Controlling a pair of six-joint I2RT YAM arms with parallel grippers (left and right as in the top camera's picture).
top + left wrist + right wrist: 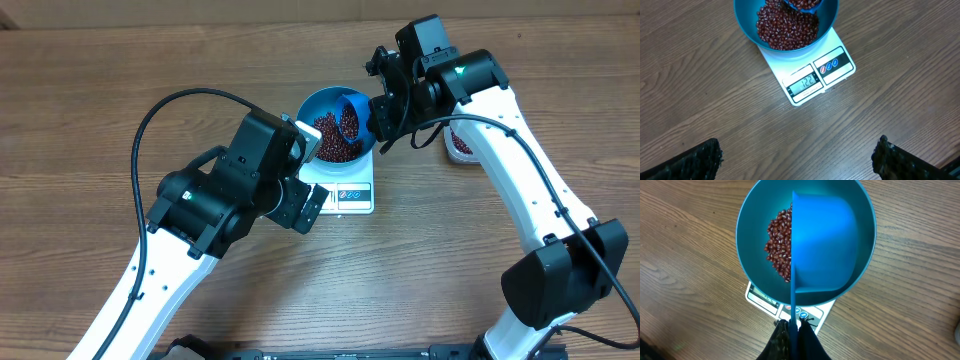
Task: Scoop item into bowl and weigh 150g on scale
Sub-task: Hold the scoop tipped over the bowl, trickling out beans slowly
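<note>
The blue bowl point(318, 100) stands on the white scale point(350, 193) and holds a pile of red-brown beans point(335, 145). In the left wrist view the scale point(805, 65) displays 122 below the bowl point(747, 32) and its beans point(785, 30). My right gripper point(796, 330) is shut on the thin handle of a blue scoop point(825, 240), which is turned on its side over the bowl point(752, 240) beside the beans point(780, 237). Some beans show in the scoop point(802, 4). My left gripper point(797, 160) is open over bare table in front of the scale, holding nothing.
A clear tub point(460, 142) with more beans sits on the table right of the bowl, partly behind the right arm. The left arm point(220, 190) lies across the table left of the scale. Wood tabletop surrounds everything.
</note>
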